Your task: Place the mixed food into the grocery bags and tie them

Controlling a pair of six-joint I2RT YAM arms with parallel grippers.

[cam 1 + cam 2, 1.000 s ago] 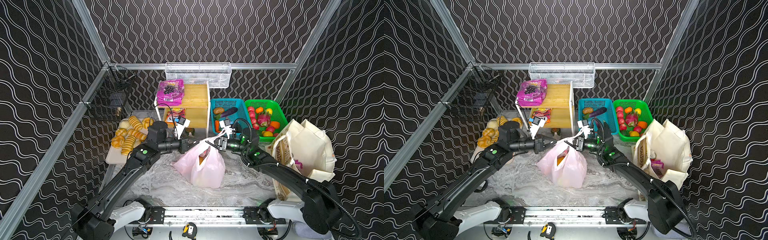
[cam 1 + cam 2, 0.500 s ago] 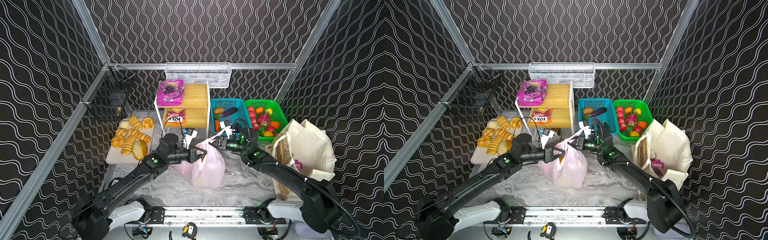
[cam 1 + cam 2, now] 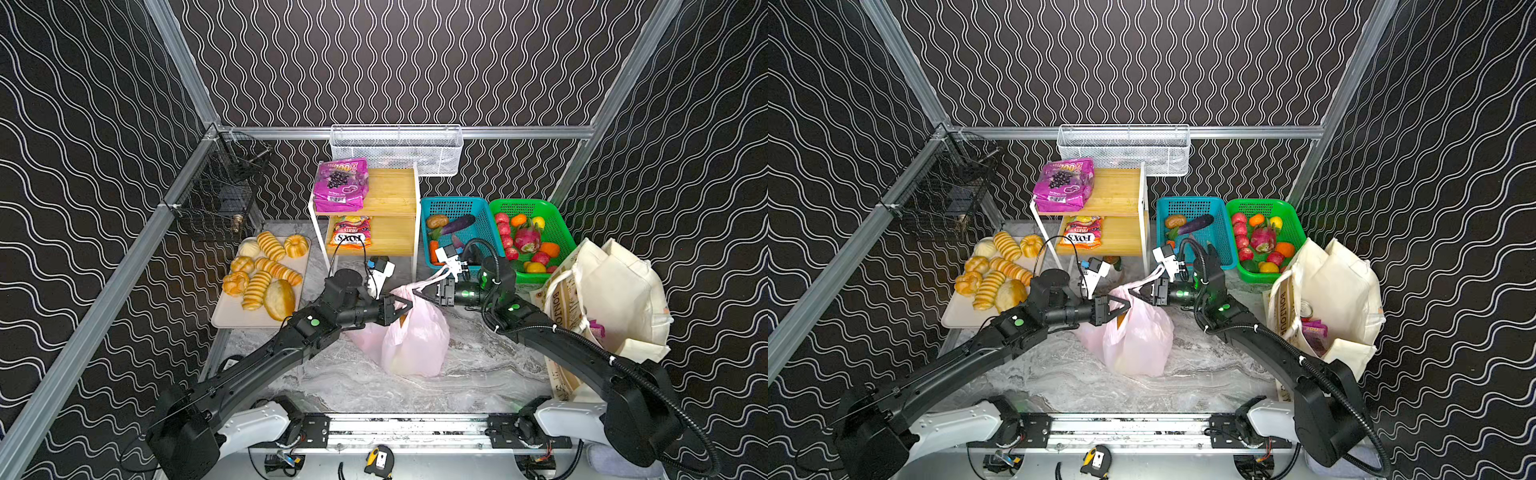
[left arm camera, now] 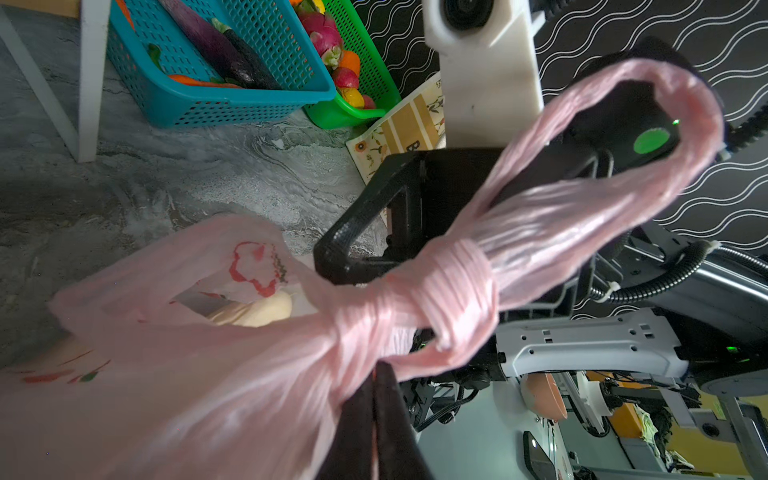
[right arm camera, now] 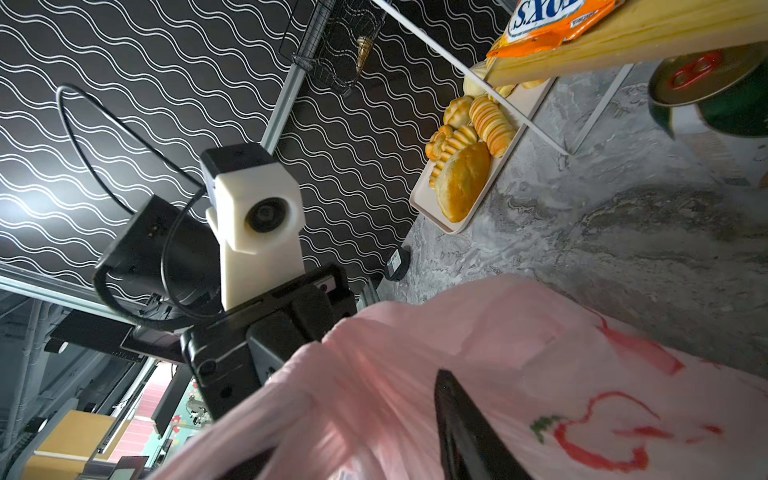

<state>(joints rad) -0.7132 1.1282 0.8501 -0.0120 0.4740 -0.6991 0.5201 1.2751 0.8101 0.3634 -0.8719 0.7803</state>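
The pink plastic bag stands on the marble table with food inside. Its handles are wound into a knot with a loop beyond it. My left gripper is shut on a strand of the handle just below the knot. Facing it, my right gripper stands open with bunched pink plastic lying between its spread fingers. The cream tote stands at the right. A magenta pouch lies on the wooden shelf.
A wooden shelf holds an orange snack pouch on its lower level. Blue basket and green basket of produce sit behind the right arm. A tray of bread lies at the left, with wire baskets on the walls.
My left gripper swung from the bag's left side round towards the front, still shut on the handle. The right gripper's jaws have spread apart, and the handle knot has drawn tighter.
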